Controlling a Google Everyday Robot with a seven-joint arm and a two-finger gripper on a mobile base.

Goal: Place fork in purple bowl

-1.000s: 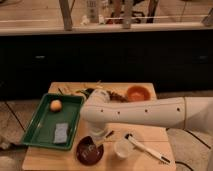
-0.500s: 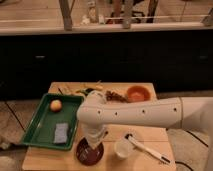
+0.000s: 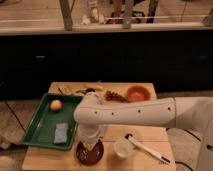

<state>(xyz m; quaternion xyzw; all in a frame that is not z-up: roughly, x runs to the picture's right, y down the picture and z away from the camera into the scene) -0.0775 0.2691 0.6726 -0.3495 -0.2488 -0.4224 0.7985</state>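
The purple bowl (image 3: 90,152) sits at the front edge of the wooden table (image 3: 112,134), dark and glossy. My white arm reaches in from the right and bends down over it. The gripper (image 3: 89,142) hangs straight down into or just above the bowl and hides much of its inside. I cannot make out a fork at the gripper. A long utensil (image 3: 146,148) with a dark head and a white handle lies on the table to the right of the cup; I cannot tell whether it is the fork.
A small translucent white cup (image 3: 123,148) stands right of the purple bowl. A green tray (image 3: 44,130) at the left holds an orange fruit (image 3: 56,105) and a blue sponge (image 3: 61,132). An orange bowl (image 3: 137,93) and some small items lie at the table's back.
My arm's bend has shifted a little left, with the gripper still over the purple bowl. The bowl, cup and utensil have not moved.
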